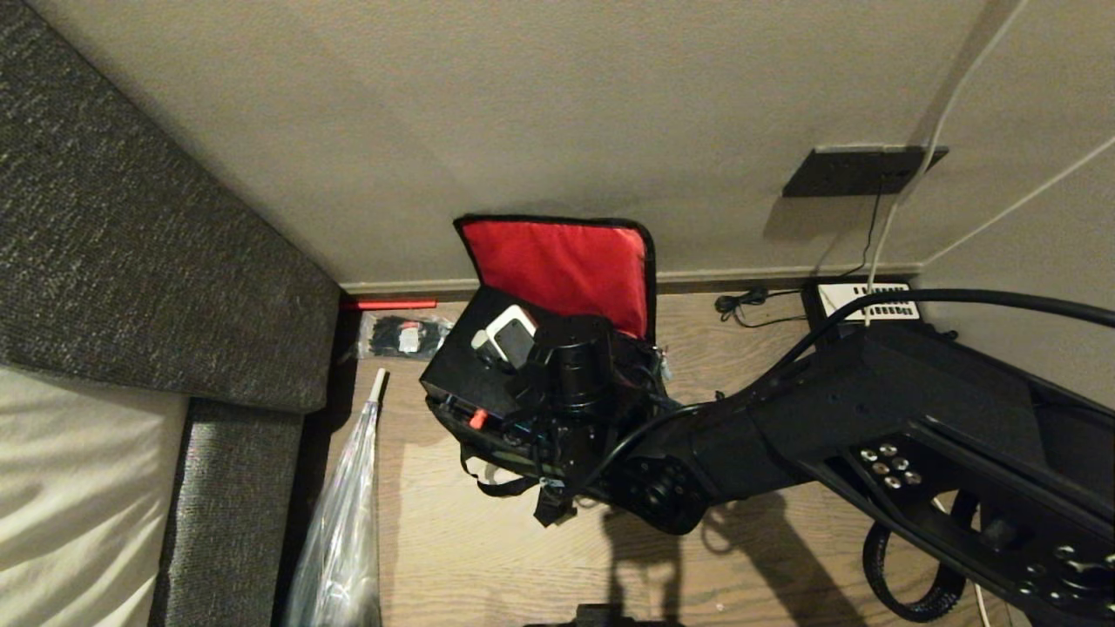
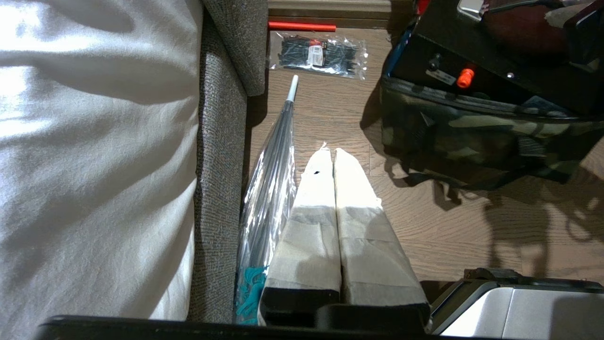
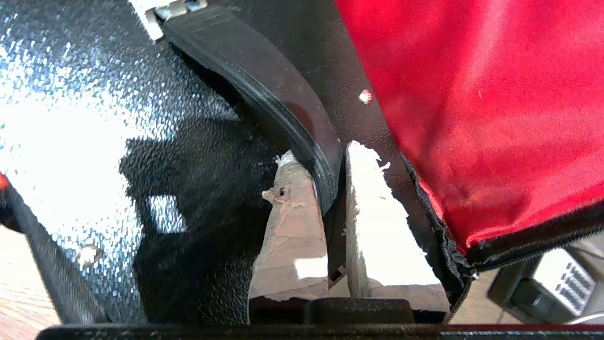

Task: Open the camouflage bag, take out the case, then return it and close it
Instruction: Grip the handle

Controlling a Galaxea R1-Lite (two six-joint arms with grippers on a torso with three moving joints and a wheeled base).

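The camouflage bag [image 1: 566, 266] stands open on the wooden floor, its red-lined lid leaning back against the wall. In the left wrist view its green and brown side [image 2: 472, 137] shows below the case. The black box-like case [image 1: 462, 370] sits tilted in the bag's mouth, only its top part above the rim. My right gripper [image 3: 325, 160] is shut on the case's curved black handle [image 3: 264, 80], beside the red lining [image 3: 472, 118]. In the head view the wrist hides those fingers. My left gripper [image 2: 330, 153] hangs shut and empty over the floor, left of the bag.
A grey upholstered bed edge [image 1: 131, 244] runs along the left. A folded clear umbrella [image 1: 344, 514] lies beside it. A packet of black cable ties [image 1: 405, 335] and a red stick [image 1: 392, 304] lie by the skirting. A desk phone [image 1: 867, 300] sits at the right.
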